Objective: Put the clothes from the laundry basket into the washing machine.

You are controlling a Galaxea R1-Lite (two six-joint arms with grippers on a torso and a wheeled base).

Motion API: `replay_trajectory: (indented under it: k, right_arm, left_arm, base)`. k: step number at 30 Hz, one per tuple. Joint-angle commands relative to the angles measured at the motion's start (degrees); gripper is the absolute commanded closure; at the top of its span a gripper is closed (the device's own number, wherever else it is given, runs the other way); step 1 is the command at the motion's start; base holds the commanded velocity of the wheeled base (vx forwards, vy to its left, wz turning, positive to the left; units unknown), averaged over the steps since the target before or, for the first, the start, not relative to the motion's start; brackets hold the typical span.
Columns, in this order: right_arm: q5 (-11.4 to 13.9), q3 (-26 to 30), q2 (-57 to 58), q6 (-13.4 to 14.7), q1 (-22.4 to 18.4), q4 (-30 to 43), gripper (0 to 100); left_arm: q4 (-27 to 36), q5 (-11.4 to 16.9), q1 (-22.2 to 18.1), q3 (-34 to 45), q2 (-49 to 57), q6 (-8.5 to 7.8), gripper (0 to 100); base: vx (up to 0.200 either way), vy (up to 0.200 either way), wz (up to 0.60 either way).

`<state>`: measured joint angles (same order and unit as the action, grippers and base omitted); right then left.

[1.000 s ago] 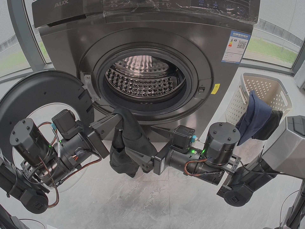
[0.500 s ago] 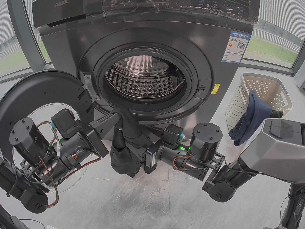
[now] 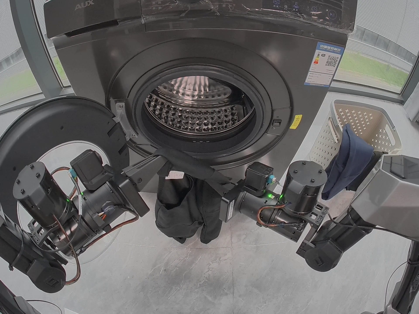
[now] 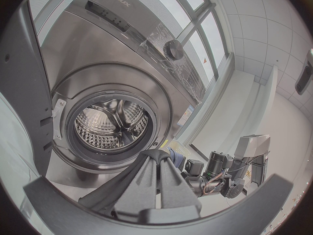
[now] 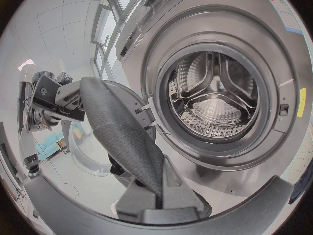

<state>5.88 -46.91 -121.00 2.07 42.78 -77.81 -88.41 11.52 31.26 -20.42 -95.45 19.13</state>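
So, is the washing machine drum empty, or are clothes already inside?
Empty, as far as visible: the drum is bare metal. The black garment hangs outside, below the opening, between left gripper and right gripper.

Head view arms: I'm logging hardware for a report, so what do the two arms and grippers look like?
The left arm and right arm are dark grey, with round bolt-capped joint housings, looping brown cables, small green lights and boxy wrist cameras. The right arm's upper link wears an angular silver shell. The left gripper and right gripper have flat, tapered dark fingers.
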Motion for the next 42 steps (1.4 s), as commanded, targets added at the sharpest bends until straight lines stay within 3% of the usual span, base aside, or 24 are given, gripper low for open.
replay_trajectory:
  k: [1,7,11,12,23,35,42]
  right_arm:
    - [-0.08,-0.02,0.77,-0.05,-0.68,0.03,100]
    - [-1.13,-0.73,2.53,0.12,-1.38,-0.15,100]
    - [-1.22,0.68,6.83,0.21,-0.77,-0.06,100]
    - [-1.22,1.47,9.12,0.3,-0.33,0.03,100]
    - [-1.31,2.44,14.66,0.56,-0.24,0.29,100]
    - [-3.68,-2.75,13.51,0.56,-1.03,2.05,100]
    - [-3.68,-2.49,13.6,0.65,-0.59,1.7,100]
  left_arm:
    - [-0.01,-0.01,0.03,0.2,0.18,0.03,100]
    - [0.16,0.26,0.38,2.67,-1.05,-0.23,100]
    - [-0.1,2.28,0.56,4.16,-2.72,-0.49,100]
    - [-0.01,4.56,0.65,5.04,-2.99,-0.32,0]
    - [-0.1,4.83,1.53,7.59,-12.3,-0.49,0]
    - [-0.1,5.09,1.09,8.73,-19.42,-0.93,0]
    - [-0.19,5.0,-0.41,5.92,-26.19,-3.22,0]
  base:
    - [0.0,0.0,0.0]
    - [0.0,0.0,0.0]
    - [0.0,0.0,0.0]
    - [0.0,0.0,0.0]
    - [0.0,0.0,0.0]
    - [0.0,0.0,0.0]
    - [0.0,0.0,0.0]
